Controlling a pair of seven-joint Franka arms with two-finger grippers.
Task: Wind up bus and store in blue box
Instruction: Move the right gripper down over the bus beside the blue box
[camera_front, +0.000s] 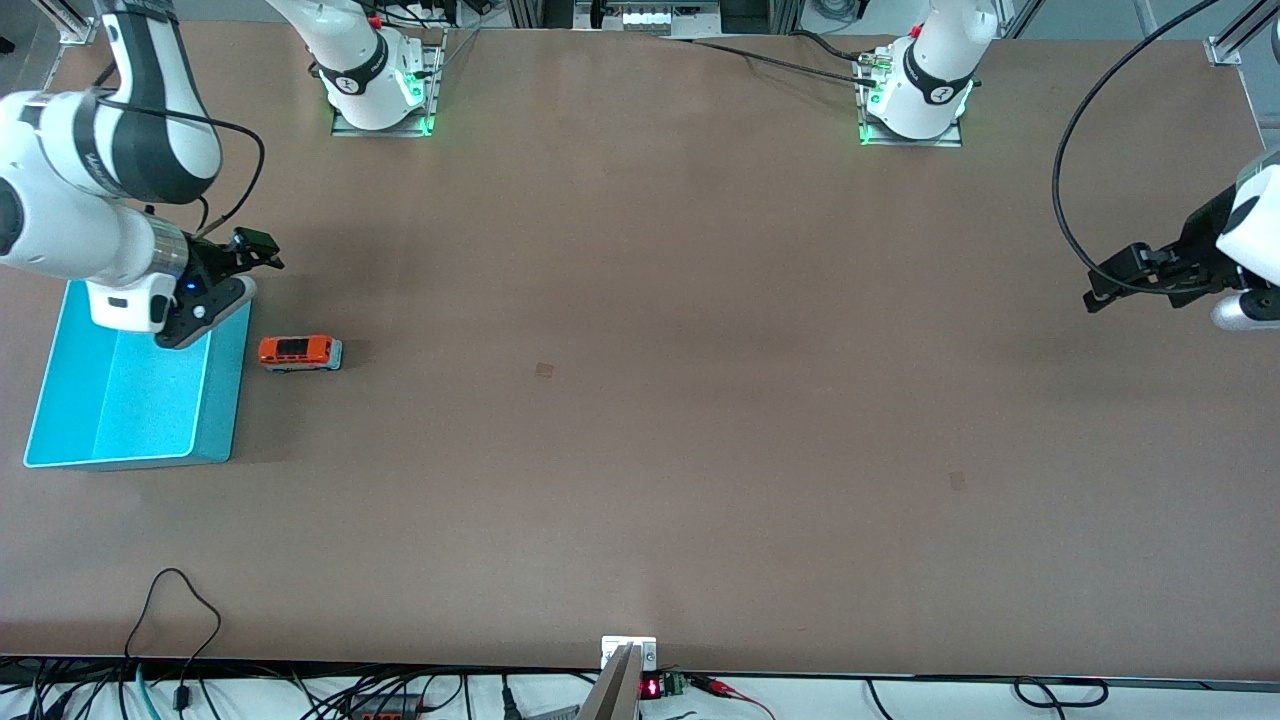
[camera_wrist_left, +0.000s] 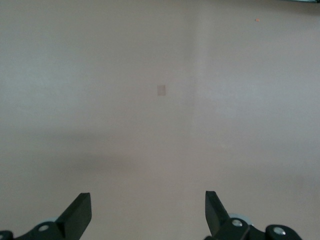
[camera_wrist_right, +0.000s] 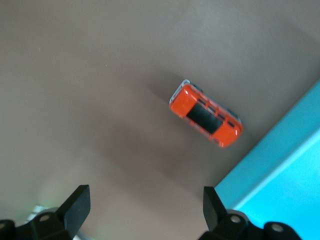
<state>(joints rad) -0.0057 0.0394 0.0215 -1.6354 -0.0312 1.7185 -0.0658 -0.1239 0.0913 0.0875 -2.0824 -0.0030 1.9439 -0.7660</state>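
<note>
A wide brown worktop (camera_front: 640, 400) seen from above, with two white robot arms mounted along its upper edge. At the right arm's end of the worktop sits the blue box (camera_front: 215, 400), an open-topped light cyan bin, empty inside. Just beside the box, toward the middle of the worktop and not touching it, stands the bus (camera_front: 300, 352), a small orange toy with a dark roof panel and pale lower sides, upright on its wheels. The right wrist view shows the bus (camera_wrist_right: 206, 114) lying at a slant next to a straight side of the blue box (camera_wrist_right: 285, 175).

The right gripper (camera_front: 262, 250) hangs over the worktop at the box's upper corner, jaws spread wide and holding nothing. The left gripper (camera_front: 1100, 290) waits over bare worktop at the left arm's end, well apart from the bus and box, jaws also spread and empty.

No readable writing shows on the bus or the box. A small red lit display (camera_front: 651, 688) sits at the worktop's near edge; its digits cannot be made out.
</note>
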